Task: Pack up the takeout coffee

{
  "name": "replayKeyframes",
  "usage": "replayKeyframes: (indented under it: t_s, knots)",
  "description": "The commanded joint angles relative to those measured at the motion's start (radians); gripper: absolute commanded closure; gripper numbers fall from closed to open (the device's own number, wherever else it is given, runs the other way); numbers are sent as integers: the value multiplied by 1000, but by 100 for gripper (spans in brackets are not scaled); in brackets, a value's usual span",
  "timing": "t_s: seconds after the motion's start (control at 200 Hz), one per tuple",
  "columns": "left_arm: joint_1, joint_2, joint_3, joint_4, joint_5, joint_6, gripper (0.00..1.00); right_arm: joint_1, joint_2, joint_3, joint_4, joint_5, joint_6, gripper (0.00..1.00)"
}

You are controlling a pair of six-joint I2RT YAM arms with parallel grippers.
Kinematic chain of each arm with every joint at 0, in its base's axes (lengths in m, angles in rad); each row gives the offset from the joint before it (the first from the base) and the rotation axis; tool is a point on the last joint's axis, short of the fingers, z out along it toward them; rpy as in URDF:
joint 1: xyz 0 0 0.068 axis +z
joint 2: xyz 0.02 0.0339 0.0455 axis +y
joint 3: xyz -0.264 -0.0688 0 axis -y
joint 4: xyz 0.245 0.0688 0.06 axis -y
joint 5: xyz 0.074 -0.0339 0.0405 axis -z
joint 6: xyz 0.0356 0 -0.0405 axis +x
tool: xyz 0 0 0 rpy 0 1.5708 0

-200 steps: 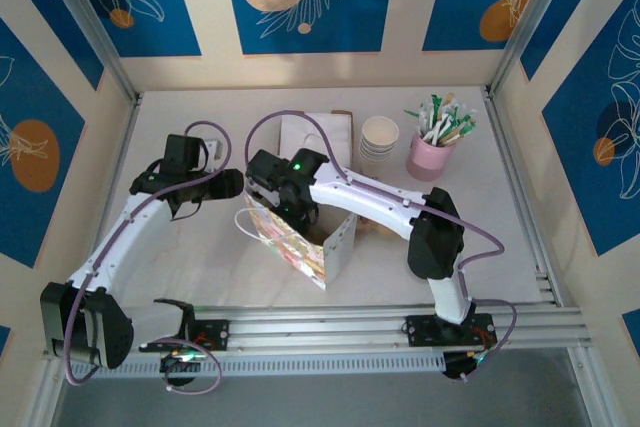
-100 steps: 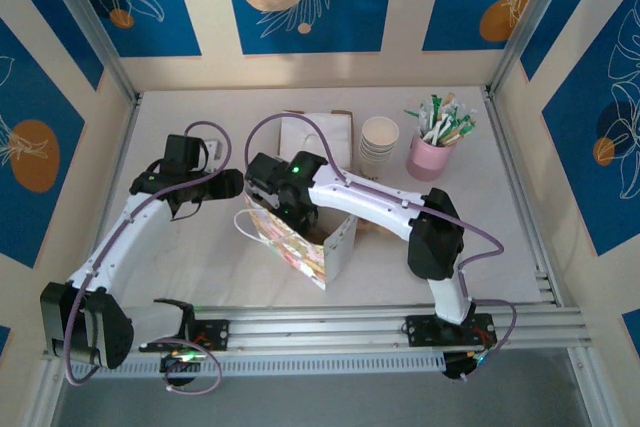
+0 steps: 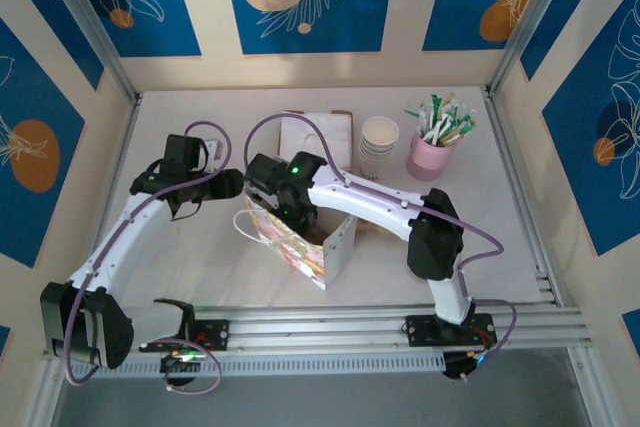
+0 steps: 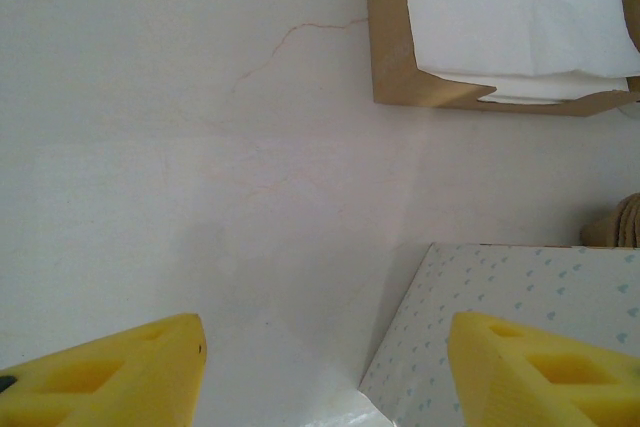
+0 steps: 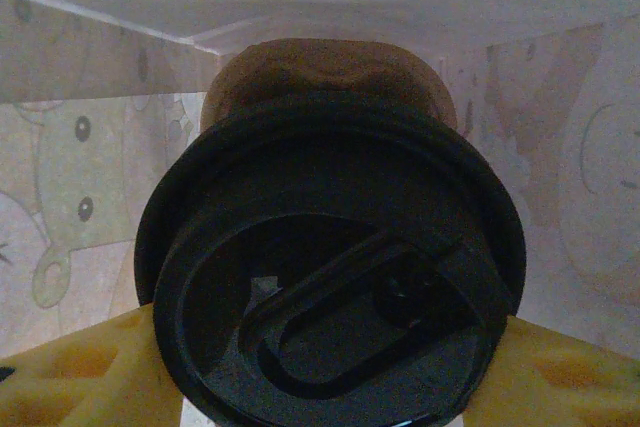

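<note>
The takeout coffee [image 5: 330, 277] shows its round black lid close up in the right wrist view, with printed inner walls of the paper bag [image 5: 80, 177] around it. My right gripper [image 5: 320, 387] is shut on it, a yellow finger [image 5: 70, 377] pressed against each side of the lid. A brown shape [image 5: 320, 67] lies behind the lid. From above, the right gripper [image 3: 287, 209] reaches down into the open mouth of the bag [image 3: 305, 247]. My left gripper [image 3: 232, 184] stands open just left of the bag, nothing between its fingers [image 4: 110, 372]; the bag's dotted side [image 4: 520, 287] lies by its right finger.
A stack of white paper cups [image 3: 379, 142] and a pink holder of stir sticks [image 3: 432, 152] stand at the back right. A brown box of white napkins [image 4: 395, 47] lies behind the bag. The bag's white handle [image 3: 243, 222] loops out to the left.
</note>
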Motion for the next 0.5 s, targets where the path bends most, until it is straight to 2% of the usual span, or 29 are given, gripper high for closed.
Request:
replayKeyframes:
  t_s: [0.0, 0.495]
  knots:
    - [8, -4, -12, 20, 17, -4, 35, 9, 32, 0, -72, -15, 19, 41]
    - [8, 1, -11, 20, 11, -5, 35, -3, 41, -67, -51, -25, 40, 41]
